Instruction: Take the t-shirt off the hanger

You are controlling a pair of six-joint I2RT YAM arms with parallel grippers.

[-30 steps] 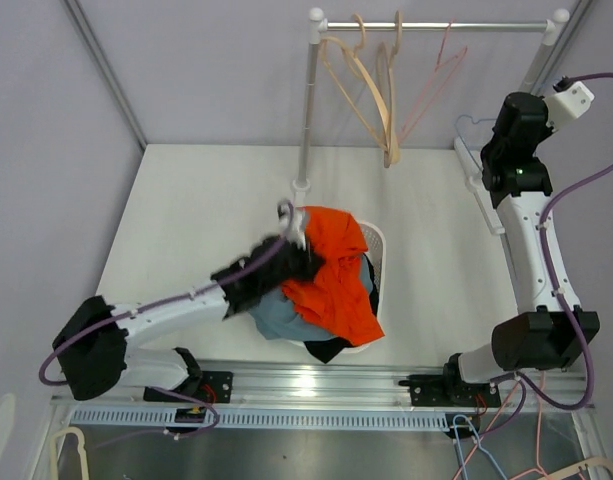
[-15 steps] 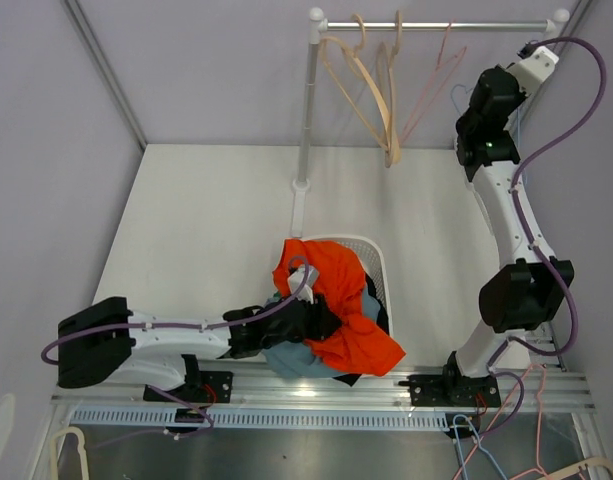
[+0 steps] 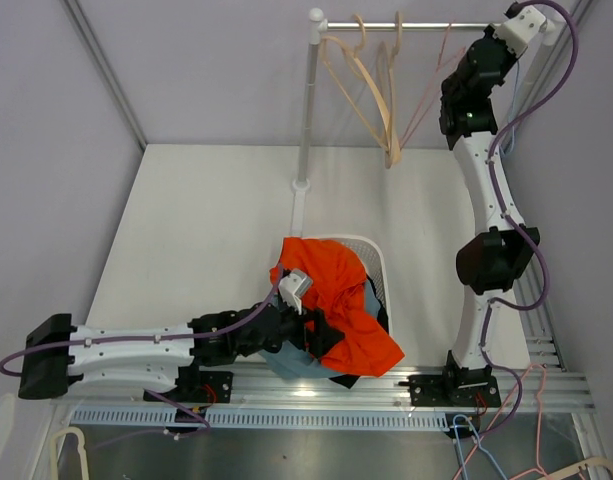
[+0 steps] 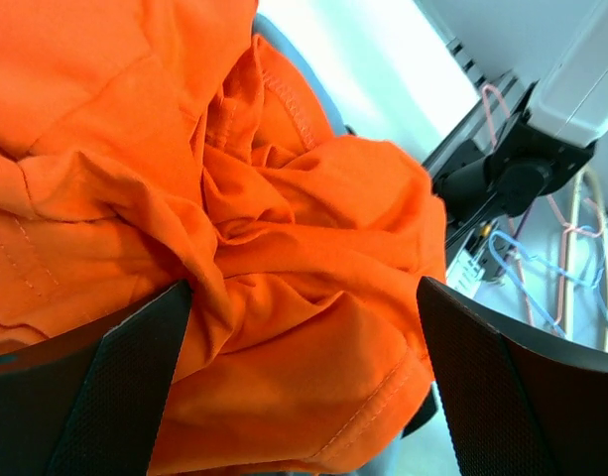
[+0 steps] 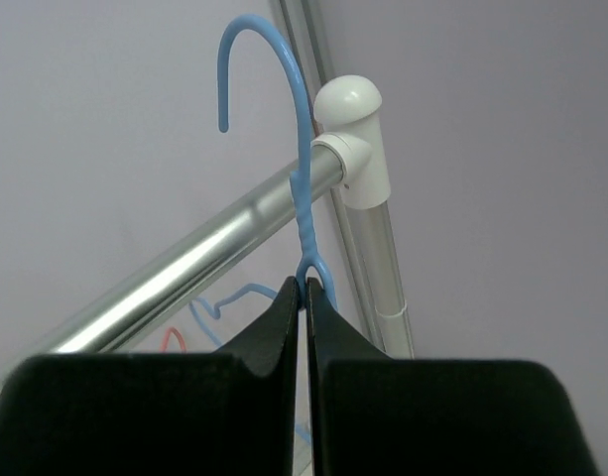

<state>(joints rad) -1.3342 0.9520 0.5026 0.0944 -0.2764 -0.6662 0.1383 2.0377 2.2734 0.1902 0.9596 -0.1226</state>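
Orange t-shirt (image 3: 336,282); blue hanger (image 5: 306,218); white basket (image 3: 381,250)

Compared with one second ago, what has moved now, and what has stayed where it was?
The right gripper, shut on the blue hanger, rose from beside the table's right edge to the right end of the rail. The left gripper, open, drew back toward the near edge, and the orange t-shirt shifted that way over the basket. The wooden hangers on the rail stayed.

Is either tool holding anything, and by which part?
The right tool pinches the blue hanger at its neck, just below the hook. The left tool is open over the orange t-shirt.
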